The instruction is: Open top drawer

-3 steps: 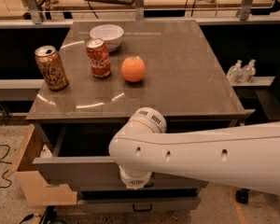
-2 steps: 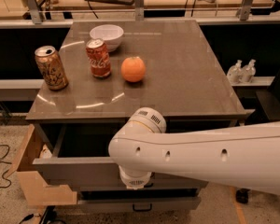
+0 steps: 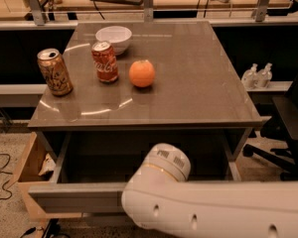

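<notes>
The top drawer point(image 3: 74, 197) is a wide grey metal drawer under the tabletop. It stands pulled out toward the camera, with its dim interior point(image 3: 114, 162) showing. Its handle is hidden behind my white arm point(image 3: 161, 170), which reaches in from the lower right across the middle of the drawer's front panel. My gripper is hidden beneath the arm's wrist, at the centre of the drawer front, and does not show.
On the tabletop point(image 3: 198, 83) stand a white bowl point(image 3: 113, 36), a red cola can point(image 3: 105, 62), a gold can point(image 3: 54, 72) and an orange point(image 3: 141, 73). A cardboard box point(image 3: 30, 162) sits at the left, a black chair point(image 3: 288, 128) at the right, and small bottles point(image 3: 257, 76) behind it.
The drawer front has come further out toward the camera, and more interior shows. My arm's wrist has moved nearer with it.
</notes>
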Motion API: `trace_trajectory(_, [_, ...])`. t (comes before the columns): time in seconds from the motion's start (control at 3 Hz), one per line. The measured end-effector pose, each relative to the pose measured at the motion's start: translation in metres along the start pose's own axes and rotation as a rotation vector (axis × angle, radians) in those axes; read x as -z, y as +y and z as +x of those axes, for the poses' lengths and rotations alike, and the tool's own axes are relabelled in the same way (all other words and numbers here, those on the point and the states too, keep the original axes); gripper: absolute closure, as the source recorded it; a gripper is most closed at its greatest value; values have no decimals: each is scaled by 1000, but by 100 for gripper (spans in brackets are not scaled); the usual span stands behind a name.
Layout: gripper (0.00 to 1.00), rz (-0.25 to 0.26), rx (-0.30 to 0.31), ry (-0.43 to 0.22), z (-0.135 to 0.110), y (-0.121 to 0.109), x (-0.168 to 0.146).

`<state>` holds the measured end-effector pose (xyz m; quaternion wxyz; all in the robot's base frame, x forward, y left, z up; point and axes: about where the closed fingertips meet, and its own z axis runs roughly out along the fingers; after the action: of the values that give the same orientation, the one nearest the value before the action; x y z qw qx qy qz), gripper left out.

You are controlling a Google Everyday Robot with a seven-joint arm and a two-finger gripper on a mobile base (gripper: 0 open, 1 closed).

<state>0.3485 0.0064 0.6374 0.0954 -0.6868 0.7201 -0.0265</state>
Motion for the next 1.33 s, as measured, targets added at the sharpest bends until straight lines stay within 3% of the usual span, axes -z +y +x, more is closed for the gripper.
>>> trace_trajectory(0.67, [100, 1, -3, 0, 1, 2, 1])
trace_trajectory(1.0, [100, 20, -13, -11, 15, -2, 14])
trace_trajectory(1.33, [100, 47, -72, -26, 41, -13, 41])
